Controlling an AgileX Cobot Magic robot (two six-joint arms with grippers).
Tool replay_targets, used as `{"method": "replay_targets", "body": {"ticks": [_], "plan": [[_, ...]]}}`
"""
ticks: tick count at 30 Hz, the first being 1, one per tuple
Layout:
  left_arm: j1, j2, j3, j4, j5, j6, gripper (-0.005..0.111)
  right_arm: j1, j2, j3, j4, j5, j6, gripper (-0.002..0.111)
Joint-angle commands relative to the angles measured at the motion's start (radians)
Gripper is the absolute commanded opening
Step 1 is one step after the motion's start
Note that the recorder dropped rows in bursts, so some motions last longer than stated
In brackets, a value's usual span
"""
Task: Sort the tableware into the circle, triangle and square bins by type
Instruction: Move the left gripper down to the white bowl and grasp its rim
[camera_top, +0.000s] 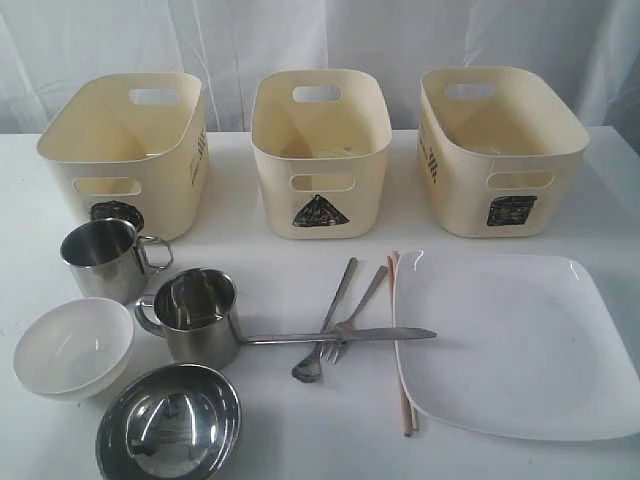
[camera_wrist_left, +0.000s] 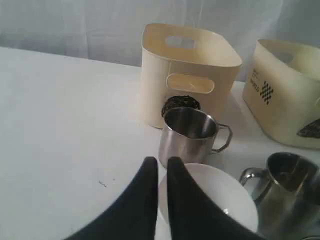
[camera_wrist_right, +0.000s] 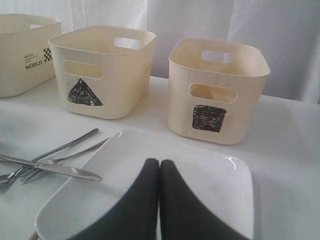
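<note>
As the left wrist camera shows them, the left jaws are slightly open, tips nearly meeting, and I see nothing between them. The white bowl sits right at those tips, partly hidden behind them; I cannot tell whether they touch its rim. Just past the bowl, straight ahead of the jaws, a mug stands upright. Behind it is the circle bin, whose black mark is half covered by the mug. A second mug stands beside the bowl, on the side away from the jaws.

The right jaws are clenched, pressed together and holding nothing. The plate lies flat under and ahead of them; I cannot say if there is contact. Beyond the plate, ahead of the jaws, stands the square bin, with the triangle bin next to it. Off to the side of the jaws, just beside the plate, the knife lies across the fork and spoon.

From the exterior camera I see the chopsticks along the plate's edge and the steel bowl near the white one, all on the worktop.
</note>
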Motion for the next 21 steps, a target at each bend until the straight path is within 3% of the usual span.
{"method": "replay_targets", "body": {"ticks": [1, 14, 16, 21], "plan": [[0.000, -0.004, 0.004, -0.012, -0.028, -0.208, 0.013, -0.006, -0.007, 0.007, -0.003, 0.001, 0.002, 0.000], [0.000, -0.004, 0.004, -0.010, 0.009, -0.348, 0.014, -0.006, -0.007, 0.007, -0.003, 0.003, 0.002, 0.000], [0.000, -0.004, -0.055, -0.010, 0.046, -0.297, 0.019, -0.006, -0.007, 0.007, -0.003, 0.003, 0.002, 0.000], [-0.002, 0.213, -0.267, -0.028, 0.197, -0.137, 0.038, -0.006, -0.007, 0.007, -0.003, 0.001, 0.002, 0.000]]}}
